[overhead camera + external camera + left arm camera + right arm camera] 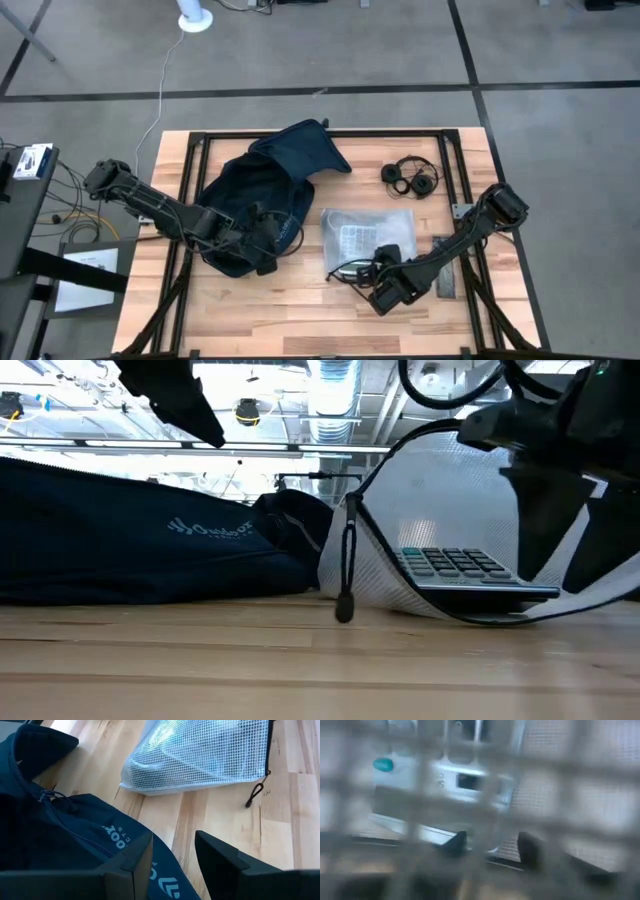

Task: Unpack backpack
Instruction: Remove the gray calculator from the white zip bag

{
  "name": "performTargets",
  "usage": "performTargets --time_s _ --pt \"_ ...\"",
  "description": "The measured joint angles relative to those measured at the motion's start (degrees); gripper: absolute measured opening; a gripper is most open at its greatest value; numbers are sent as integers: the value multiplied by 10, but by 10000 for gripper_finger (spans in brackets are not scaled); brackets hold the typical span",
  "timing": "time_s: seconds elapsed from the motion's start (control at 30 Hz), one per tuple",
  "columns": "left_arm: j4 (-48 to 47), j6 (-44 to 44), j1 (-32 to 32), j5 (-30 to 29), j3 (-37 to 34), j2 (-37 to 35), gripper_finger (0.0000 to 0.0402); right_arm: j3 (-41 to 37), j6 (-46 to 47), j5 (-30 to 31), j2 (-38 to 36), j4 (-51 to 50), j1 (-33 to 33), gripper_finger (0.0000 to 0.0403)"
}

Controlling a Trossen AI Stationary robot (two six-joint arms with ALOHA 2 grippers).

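We've got the right gripper (388, 293) down at the near edge of the clear mesh pouch (365, 238), which lies on the table (300, 320) just beside the backpack (262, 195). Through the right wrist camera the mesh sits right up against the lens, with the two fingertips (456, 843) apart and the calculator (462, 568) inside the pouch just ahead of them. The jaws look parted, but we honestly can't tell whether they've let go or have pouch edge pinched between them.

The left gripper (172, 862) hangs over the backpack's near side, jaws spread and empty, navy fabric under one finger and bare wood in the gap.

Our take: if the pouch is being dropped off, make sure the mesh and its dangling cord (346, 565) are clear of the fingers before lifting. Then go back to the backpack with the left jaws pinning fabric so it doesn't drag. Headphones (410, 178) are already out, well beyond the pouch.
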Motion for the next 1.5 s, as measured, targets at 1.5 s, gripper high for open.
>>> performTargets --time_s 1.5 --pt "-2 -4 1 8 0 0 134 -194 62 183 -39 300 16 214"
